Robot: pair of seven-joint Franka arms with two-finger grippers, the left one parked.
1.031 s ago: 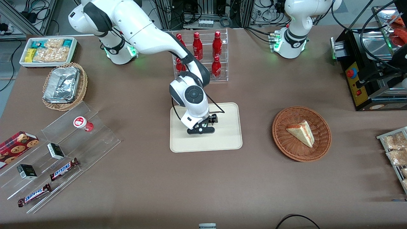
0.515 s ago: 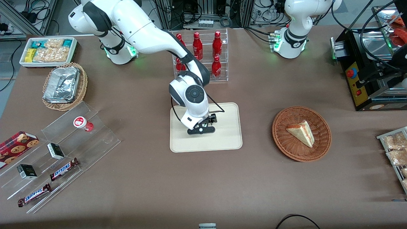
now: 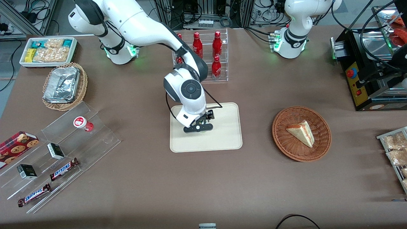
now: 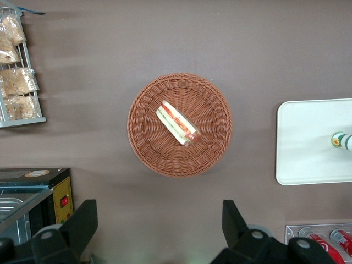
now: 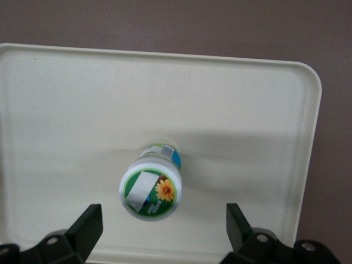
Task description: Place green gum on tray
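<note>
The green gum (image 5: 151,188), a small white bottle with a green-and-white flower lid, stands upright on the cream tray (image 5: 66,99). My right gripper (image 5: 163,228) is open and empty above it, one finger on each side of the lid and well apart from it. In the front view the gripper (image 3: 197,128) hangs over the tray (image 3: 225,140) and hides the gum. In the left wrist view the gum (image 4: 342,141) shows standing on the tray (image 4: 308,143).
A rack of red bottles (image 3: 206,57) stands just farther from the front camera than the tray. A wicker basket with a sandwich (image 3: 301,133) lies toward the parked arm's end. A red-lidded bottle (image 3: 83,123) sits on a clear stand (image 3: 63,149) toward the working arm's end.
My gripper has risen from the tray and shifted slightly toward the working arm's end. The tray has not moved.
</note>
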